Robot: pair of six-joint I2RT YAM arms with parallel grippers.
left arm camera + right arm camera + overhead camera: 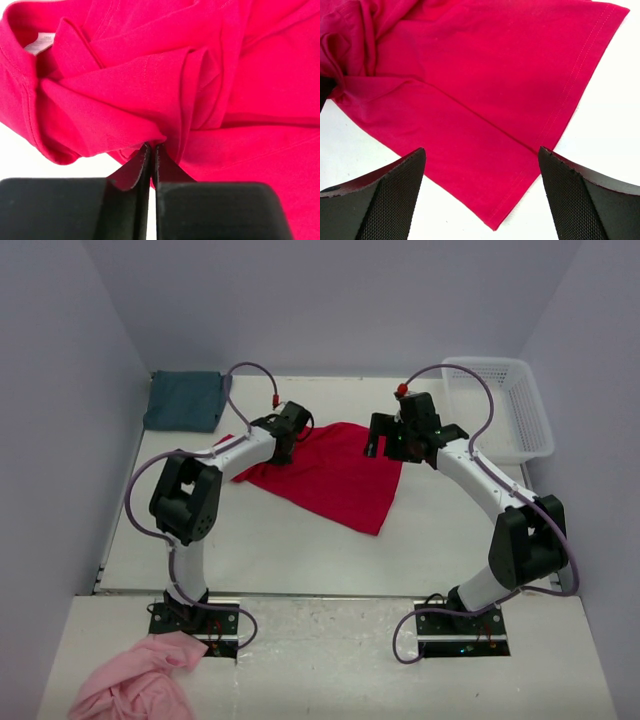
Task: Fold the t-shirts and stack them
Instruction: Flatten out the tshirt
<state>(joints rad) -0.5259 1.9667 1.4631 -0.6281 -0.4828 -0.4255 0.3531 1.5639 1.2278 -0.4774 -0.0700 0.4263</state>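
The crimson red t-shirt lies partly folded in the middle of the table. My left gripper is shut on a bunched fold at its left edge; the left wrist view shows the fabric pinched at the closed fingertips. My right gripper is open above the shirt's right edge; in the right wrist view the hem corner lies between the spread fingers. The teal t-shirt lies folded at the back left.
A white plastic basket stands at the back right. A pink cloth lies on the near ledge by the left arm's base. Grey walls enclose the table on three sides.
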